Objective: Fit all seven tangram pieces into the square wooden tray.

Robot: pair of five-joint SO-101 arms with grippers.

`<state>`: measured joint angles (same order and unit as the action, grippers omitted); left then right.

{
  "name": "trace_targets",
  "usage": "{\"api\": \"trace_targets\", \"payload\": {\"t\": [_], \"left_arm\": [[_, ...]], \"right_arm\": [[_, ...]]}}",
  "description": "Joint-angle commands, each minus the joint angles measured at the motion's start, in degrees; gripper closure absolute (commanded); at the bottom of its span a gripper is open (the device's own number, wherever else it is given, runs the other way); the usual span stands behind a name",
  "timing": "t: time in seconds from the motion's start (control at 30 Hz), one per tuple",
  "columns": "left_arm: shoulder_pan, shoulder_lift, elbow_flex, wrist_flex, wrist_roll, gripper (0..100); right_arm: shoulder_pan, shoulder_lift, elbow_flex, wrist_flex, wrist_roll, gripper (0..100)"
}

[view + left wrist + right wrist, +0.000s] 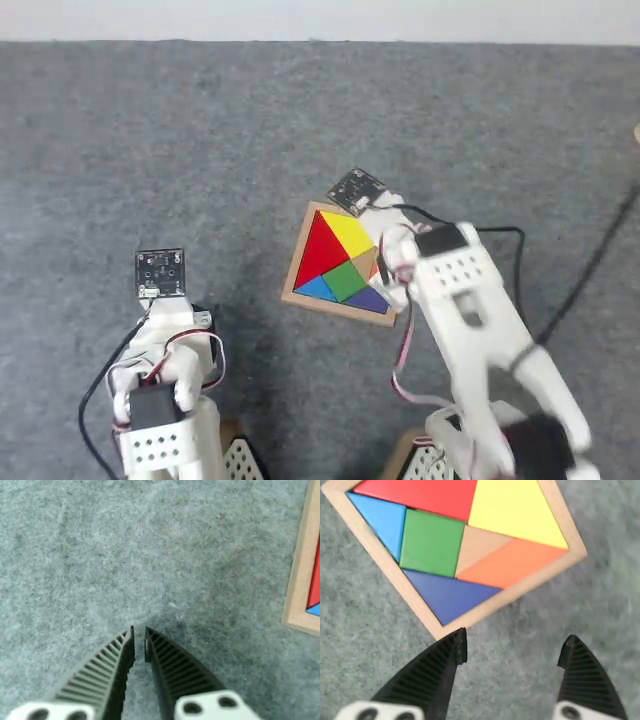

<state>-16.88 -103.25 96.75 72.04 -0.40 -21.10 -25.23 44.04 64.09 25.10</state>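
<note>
All seven pieces lie flat inside the tray, filling it. The right gripper hangs wide and empty just beside the tray's edge. The left gripper, narrowed to a slit and empty, sits apart from the tray over the grey bench.

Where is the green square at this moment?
In the high view, the green square lies inside the tray, right of centre on the table, between the light blue triangle and the purple piece.
</note>
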Motion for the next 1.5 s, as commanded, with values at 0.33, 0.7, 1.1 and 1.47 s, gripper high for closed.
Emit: {"api": "trace_targets", "payload": {"t": [0.33,0.7,1.1,1.47], "left_arm": [[0.35,-0.97,-0.31,0.18,-0.26,96],[0.35,-0.97,-0.31,0.18,-0.26,96],[0.35,-0.97,-0.31,0.18,-0.26,96],[0.35,-0.97,-0.31,0.18,-0.26,96]], "right_arm": [[22.55,-32.84,27.87,-4.97,-7.12,96.3],[27.38,-54.81,42.46,-4.88,-7.74,96.5],[27.91,-75.03,52.57,-3.56,-7.74,96.1],[27.82,-78.55,52.40,-0.40,-7.30,96.1]]}}
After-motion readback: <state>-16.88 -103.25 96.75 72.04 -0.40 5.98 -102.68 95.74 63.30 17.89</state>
